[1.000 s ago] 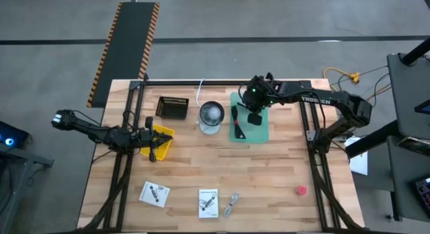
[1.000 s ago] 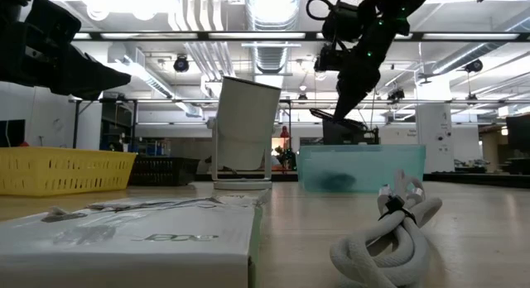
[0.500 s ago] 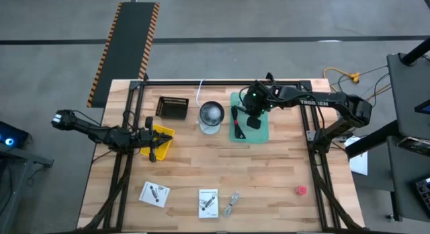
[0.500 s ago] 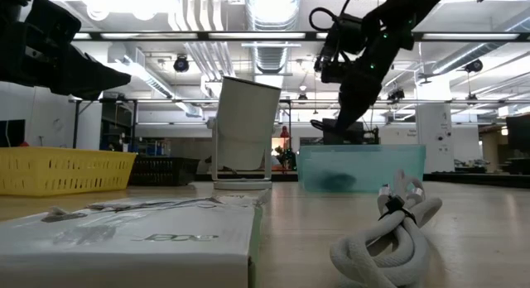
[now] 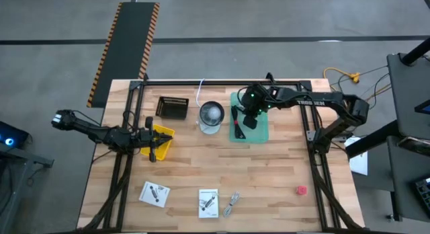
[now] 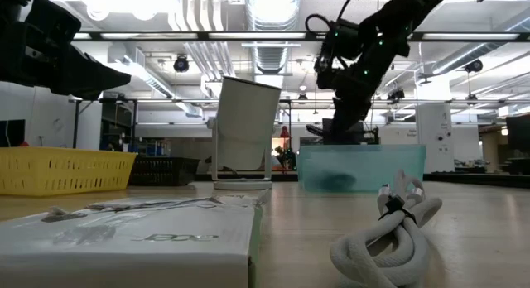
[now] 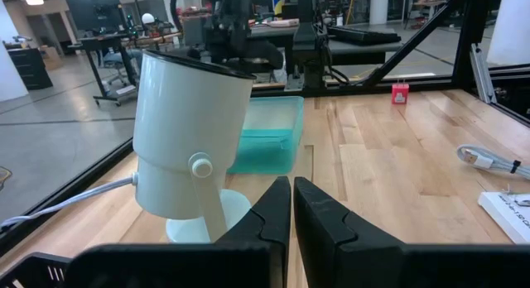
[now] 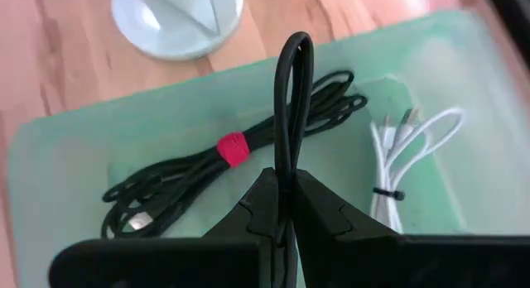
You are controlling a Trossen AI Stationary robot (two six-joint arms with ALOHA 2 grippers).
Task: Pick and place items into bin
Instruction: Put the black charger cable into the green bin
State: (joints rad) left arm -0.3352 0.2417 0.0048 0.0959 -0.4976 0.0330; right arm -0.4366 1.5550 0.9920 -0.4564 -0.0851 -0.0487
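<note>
The right gripper (image 8: 286, 207) hangs low over the translucent green plastic bin (image 5: 261, 131), its fingers pinched on a smooth black loop of cable (image 8: 293, 106) that stands up between them. Inside the bin lie a black coiled cable bound with a red tie (image 8: 233, 147) and, beside it, a thin white cable (image 8: 407, 160) gathered with a small tie; the two are just apart on the frosted floor.

Next to the bin stands a glossy white round appliance on a disc base (image 7: 192, 147), and beyond that a dark mesh basket (image 5: 172, 107). The left gripper (image 7: 291, 213) waits over the yellow ribbed plastic basket (image 5: 161, 141) at the table's left side, its fingers pressed together.

The pale wooden plank table (image 5: 269, 173) has plenty of open room across its middle. Along the near edge sit two white printed boxes (image 5: 154, 193) (image 5: 208, 202) and a bundled grey cable (image 6: 389, 234), soft and rubbery, close beside the second box. A small pink-red lump (image 5: 301, 190) sits well apart, toward the right edge.
</note>
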